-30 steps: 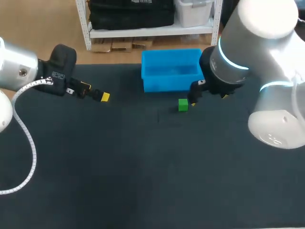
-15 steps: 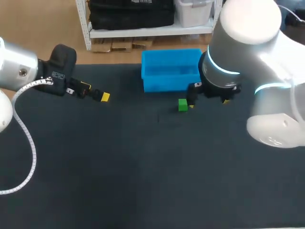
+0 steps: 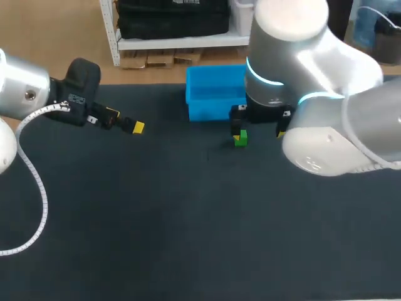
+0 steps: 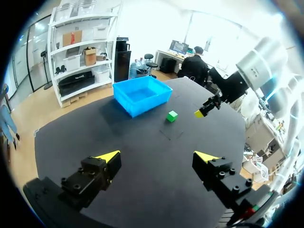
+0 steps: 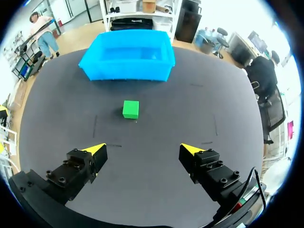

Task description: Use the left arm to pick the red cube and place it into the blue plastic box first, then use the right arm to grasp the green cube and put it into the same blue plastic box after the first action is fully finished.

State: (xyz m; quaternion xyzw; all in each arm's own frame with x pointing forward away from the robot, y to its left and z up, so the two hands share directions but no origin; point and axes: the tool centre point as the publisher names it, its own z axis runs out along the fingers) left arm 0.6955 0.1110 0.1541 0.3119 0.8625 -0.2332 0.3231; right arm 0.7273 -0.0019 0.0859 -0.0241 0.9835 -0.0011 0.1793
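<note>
Two yellow-tipped fingers of the right gripper (image 5: 142,151) stand wide apart with nothing between them, held above the black table (image 3: 188,219). Ahead of them, in the right wrist view, the green cube (image 5: 130,109) sits flat on the table, apart from both fingers and roughly in line with the gap between them. Beyond the cube stands the blue plastic box (image 5: 126,73), open-topped, with its long wall facing the gripper; cube and box are near each other but not touching. From the head view, the right arm (image 3: 288,50) comes in from the right and reaches toward the middle; its thick wrist covers part of the box, and one yellow tip shows just beside the cube. The left gripper (image 4: 157,156) is likewise spread open and holds nothing, hanging over the table well apart from the cube and the box, both of which lie far ahead of it in the left wrist view. The left arm (image 3: 25,94) enters from the left, a white coiled cable (image 3: 37,182) looping down beside it.
</note>
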